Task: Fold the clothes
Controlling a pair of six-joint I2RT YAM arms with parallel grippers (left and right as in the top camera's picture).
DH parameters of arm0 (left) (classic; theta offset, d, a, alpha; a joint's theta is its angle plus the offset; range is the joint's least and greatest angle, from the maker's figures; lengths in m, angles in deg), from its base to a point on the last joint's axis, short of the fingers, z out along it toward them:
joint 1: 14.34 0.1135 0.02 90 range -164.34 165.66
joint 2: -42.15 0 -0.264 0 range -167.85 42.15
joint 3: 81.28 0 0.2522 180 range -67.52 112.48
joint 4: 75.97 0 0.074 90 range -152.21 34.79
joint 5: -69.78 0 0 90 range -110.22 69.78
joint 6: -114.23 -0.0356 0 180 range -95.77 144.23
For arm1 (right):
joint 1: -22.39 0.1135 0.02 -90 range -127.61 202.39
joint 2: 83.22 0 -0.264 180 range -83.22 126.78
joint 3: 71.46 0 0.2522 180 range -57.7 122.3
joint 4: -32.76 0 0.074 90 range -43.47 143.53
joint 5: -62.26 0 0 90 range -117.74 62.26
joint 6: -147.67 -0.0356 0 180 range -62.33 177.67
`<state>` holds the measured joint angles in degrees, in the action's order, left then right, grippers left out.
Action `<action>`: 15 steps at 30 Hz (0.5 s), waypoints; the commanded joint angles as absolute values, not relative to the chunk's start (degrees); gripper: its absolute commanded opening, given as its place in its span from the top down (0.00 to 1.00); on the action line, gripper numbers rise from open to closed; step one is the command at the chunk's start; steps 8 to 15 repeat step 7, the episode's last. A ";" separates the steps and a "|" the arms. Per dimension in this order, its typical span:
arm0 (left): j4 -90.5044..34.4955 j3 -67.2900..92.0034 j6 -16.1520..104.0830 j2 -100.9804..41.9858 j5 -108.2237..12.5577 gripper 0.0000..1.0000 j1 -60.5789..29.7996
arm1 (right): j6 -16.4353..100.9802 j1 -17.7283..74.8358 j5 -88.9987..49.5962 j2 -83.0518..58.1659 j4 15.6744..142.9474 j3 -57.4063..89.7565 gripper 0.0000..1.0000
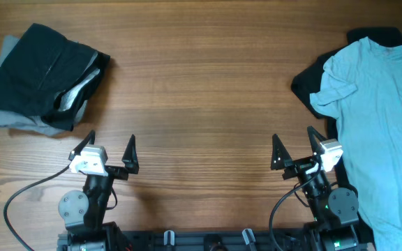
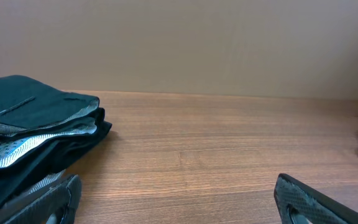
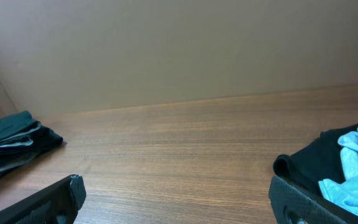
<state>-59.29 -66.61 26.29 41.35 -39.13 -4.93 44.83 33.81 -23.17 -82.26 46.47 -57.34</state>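
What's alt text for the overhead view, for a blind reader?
A left gripper and right gripper, both open and empty, sit at the near edge of a wooden table. A folded dark stack lies far left; a light blue T-shirt sprawls over a black garment at right.

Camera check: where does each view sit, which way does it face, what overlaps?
Overhead: above the table, looking straight down; left gripper and right gripper at the bottom edge, open.
Left wrist: low, facing across the table toward the far wall; left fingers in the bottom corners, folded dark pile at left.
Right wrist: same low forward view; right fingers in the bottom corners, light blue shirt on black garment at right.
Shared: the pile shows in all three.
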 commanded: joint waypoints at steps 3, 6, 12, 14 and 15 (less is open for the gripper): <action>-59.64 -67.20 26.64 41.83 -39.44 0.00 -5.24 | 44.00 33.57 -23.95 -82.64 46.32 -57.41 0.00; -59.64 -67.20 26.64 41.83 -39.44 0.00 -5.24 | 44.00 33.57 -23.95 -82.64 46.32 -57.41 0.01; -59.64 -67.20 26.64 41.83 -39.44 0.00 -5.24 | 44.00 33.57 -23.95 -82.64 46.32 -57.41 0.00; -59.64 -67.20 26.64 41.83 -39.44 0.00 -5.24 | 44.00 33.57 -23.95 -82.64 46.32 -57.41 0.00; -59.64 -67.20 26.64 41.83 -39.44 0.00 -5.24 | 44.00 33.57 -23.95 -82.64 46.32 -57.41 0.00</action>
